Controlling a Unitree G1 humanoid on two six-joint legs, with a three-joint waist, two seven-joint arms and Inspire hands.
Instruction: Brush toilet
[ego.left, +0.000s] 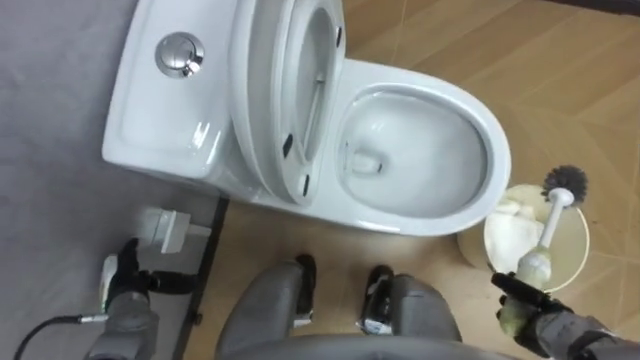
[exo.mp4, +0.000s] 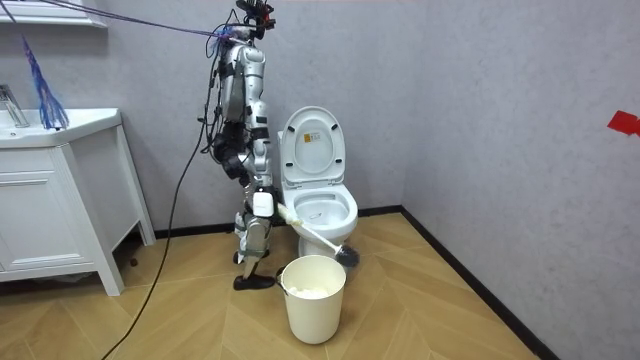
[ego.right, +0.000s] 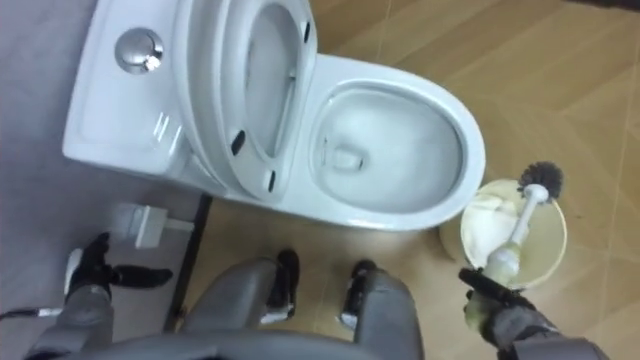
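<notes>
Toilet (ego.left: 430, 95): we find the lid (ego.left: 262, 90) raised and the bowl open.
Toilet brush (ego.left: 548, 228): outside the bowl, white handle crossing over the bin (ego.left: 578, 252), dark bristle head past the bin's far rim.
Right hand (ego.left: 522, 312): fingers clenched round the handle's end.
Left hand (ego.left: 125, 280): low on the cistern (ego.left: 150, 110) side, fingers released, holding nothing.
Bin: just beside the bowl's front; we note white paper (ego.left: 512, 232) inside.
Stance: the robot stands alongside the toilet.
</notes>
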